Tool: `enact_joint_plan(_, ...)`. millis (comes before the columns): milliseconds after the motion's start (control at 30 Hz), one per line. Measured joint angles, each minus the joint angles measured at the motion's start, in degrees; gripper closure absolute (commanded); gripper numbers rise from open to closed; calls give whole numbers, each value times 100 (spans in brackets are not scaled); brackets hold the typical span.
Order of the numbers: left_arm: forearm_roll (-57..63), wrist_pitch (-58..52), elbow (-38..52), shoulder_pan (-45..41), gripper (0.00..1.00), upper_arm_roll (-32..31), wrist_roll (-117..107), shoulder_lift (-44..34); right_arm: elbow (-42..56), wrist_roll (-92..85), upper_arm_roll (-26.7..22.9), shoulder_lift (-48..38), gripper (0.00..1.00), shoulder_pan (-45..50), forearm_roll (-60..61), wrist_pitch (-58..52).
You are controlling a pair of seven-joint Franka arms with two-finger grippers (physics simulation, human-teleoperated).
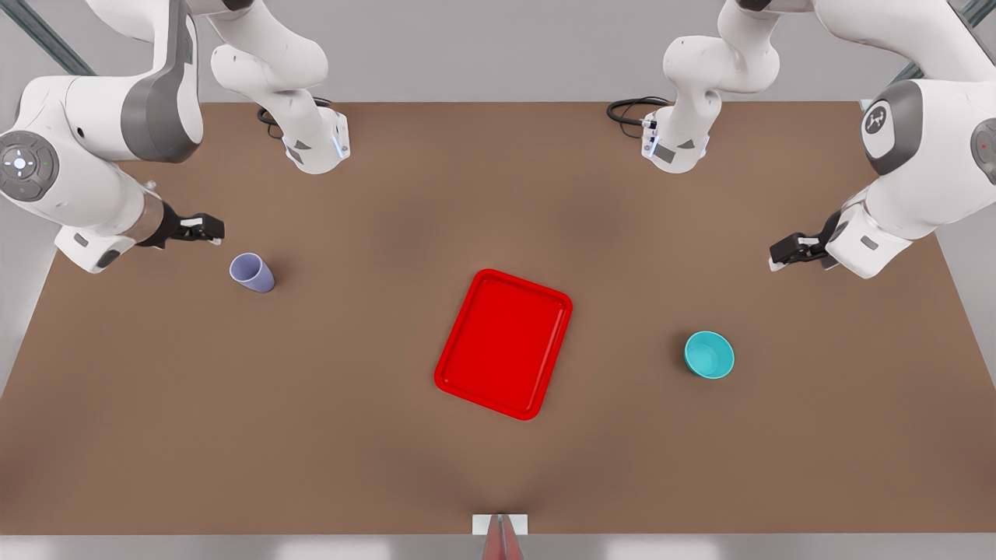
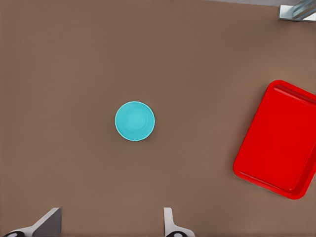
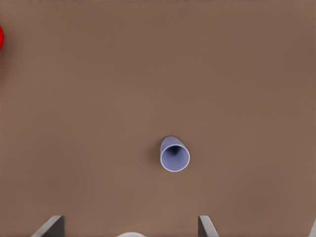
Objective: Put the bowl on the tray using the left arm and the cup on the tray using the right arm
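Note:
The turquoise bowl (image 1: 709, 355) (image 2: 135, 121) stands upright on the brown table at the front view's right. My left gripper (image 1: 787, 252) (image 2: 109, 228) hovers high above the table behind the bowl, open and holding nothing. At the front view's left stands the lavender cup (image 1: 252, 272) (image 3: 175, 154), also upright. Beside it, farther toward the table's left edge, my right gripper (image 1: 204, 228) (image 3: 129, 228) hangs open and empty. The red tray (image 1: 504, 343) (image 2: 279, 140) lies flat between the two objects with nothing on it; its corner (image 3: 1, 37) shows in the right wrist view.
Both arm bases (image 1: 319, 144) (image 1: 675, 144) stand at the table's far edge with black cables (image 1: 629, 109) beside them. A small white and red bracket (image 1: 499, 530) sits at the middle of the near edge. Bare brown table (image 1: 233, 435) surrounds the tray.

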Motion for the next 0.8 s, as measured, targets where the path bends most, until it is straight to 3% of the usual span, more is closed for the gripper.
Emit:
enact_joint_plan(133, -23, 448, -480, 81, 0, 22, 0, 515, 8, -12, 0, 13, 0, 14, -6, 27)
enact_joint_plan(300, -1089, 2062, -876, 770, 0, 17, 455, 2360, 5, -28, 0, 103, 0, 114, -1, 22)
enact_joint_plan(400, -1466, 2938, -940, 936, 0, 0, 898, 3011, 6, -34, -1, 233, 0, 157, 5, -36)
enact_joint_plan(533, -1674, 3701, -1241, 958, 0, -9, 1497, 3222, 14, -41, 1, 301, 0, 292, 10, -154)
enact_joint_plan(800, -1765, 4183, -2124, 911, 0, -9, 2553, 2733, 30, -46, 0, 370, 0, 284, 12, -257)
